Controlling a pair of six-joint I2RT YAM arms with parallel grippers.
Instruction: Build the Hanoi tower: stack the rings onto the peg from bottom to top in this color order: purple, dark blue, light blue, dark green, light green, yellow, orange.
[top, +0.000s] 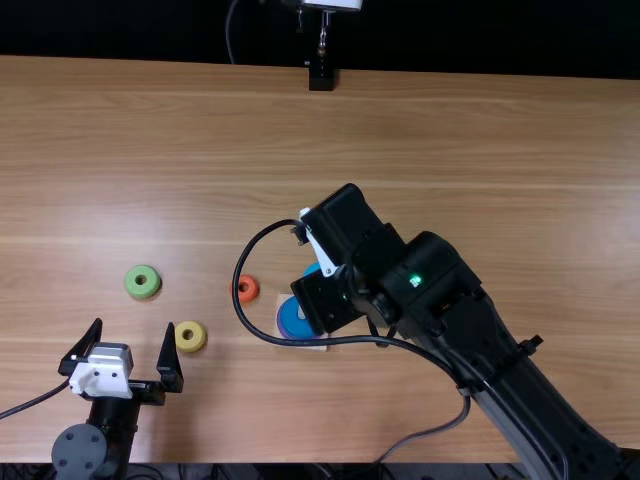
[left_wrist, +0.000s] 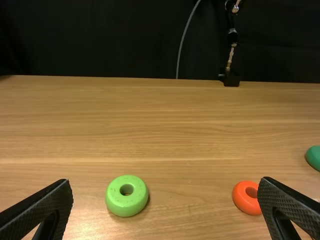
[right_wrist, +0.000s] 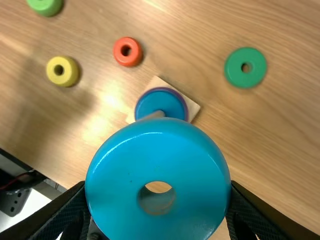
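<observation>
The right pincer (top: 322, 300) grips a glossy, rounded light blue ring (right_wrist: 159, 152).

Under both the left end effector (top: 136, 327) and the right end effector (top: 325, 300) lies a light brown wooden worktop (top: 500, 150) with fine lengthwise grain, running well out beyond them to a straight far edge. Straight beyond the right end effector, and beyond and to the right of the left one, a slim upright metal rod (top: 323, 42) with a square black block (top: 321, 78) at its foot stands at that edge, with a thin grey curved cable (top: 229, 32) just to its left. Farther from both end effectors, past the worktop, is a plain black backdrop (top: 130, 30).
</observation>
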